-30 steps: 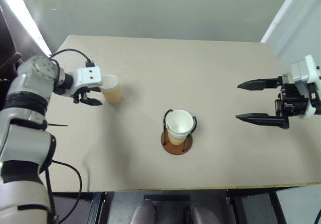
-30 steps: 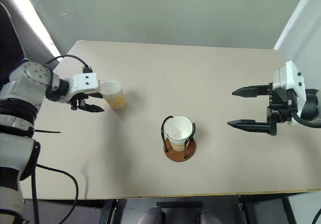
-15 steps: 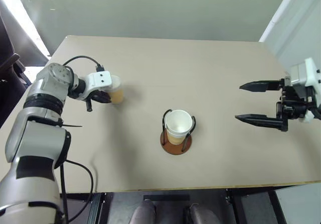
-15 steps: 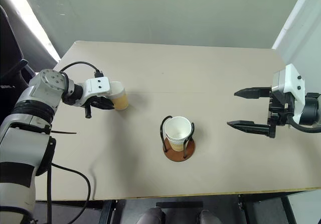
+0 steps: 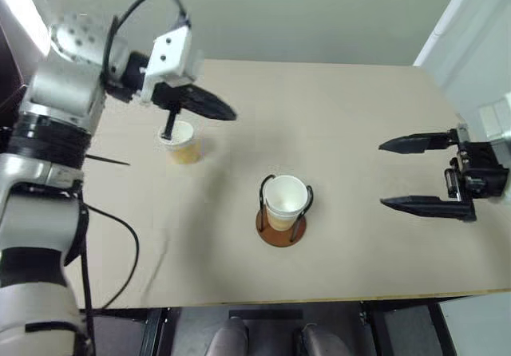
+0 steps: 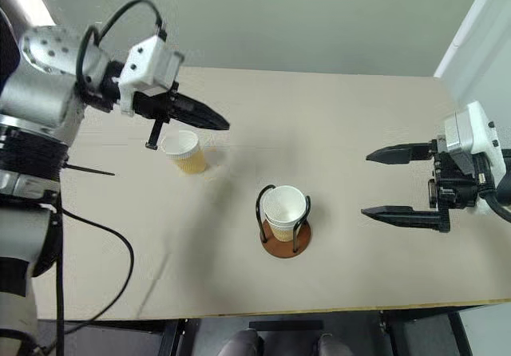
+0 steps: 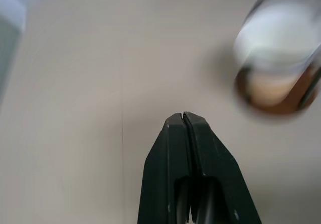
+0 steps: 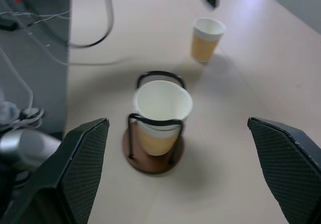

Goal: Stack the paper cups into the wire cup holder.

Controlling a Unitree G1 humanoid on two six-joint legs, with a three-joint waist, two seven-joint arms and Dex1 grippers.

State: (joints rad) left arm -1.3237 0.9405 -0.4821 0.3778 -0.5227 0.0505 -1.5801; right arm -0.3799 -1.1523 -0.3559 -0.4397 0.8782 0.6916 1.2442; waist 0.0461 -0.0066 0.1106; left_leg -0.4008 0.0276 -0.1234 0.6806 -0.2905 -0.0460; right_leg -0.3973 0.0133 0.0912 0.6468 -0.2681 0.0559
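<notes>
My left gripper [image 5: 226, 114] is shut on nothing and hangs in the air, its tip just right of and above a loose paper cup [image 5: 182, 143]. That cup stands upright on the table, tan-orange with a white rim, also in the right wrist view [image 8: 206, 39]. The wire cup holder [image 5: 279, 232] sits mid-table with a paper cup [image 5: 285, 198] nested between its black loops. In the left wrist view the shut fingertips [image 7: 184, 117] point toward the blurred holder [image 7: 275, 96]. My right gripper [image 5: 382, 174] stands open to the right of the holder, well apart from it.
The beige table [image 5: 335, 108] ends at a front edge [image 5: 319, 298] close below the holder. A grey wall runs behind the table. A black cable [image 5: 112, 236] hangs from my left arm over the table's left side.
The left gripper shut without taking the cup, then rose and swung right over the table. The loose cup stays standing where it was. The right gripper barely moved.
</notes>
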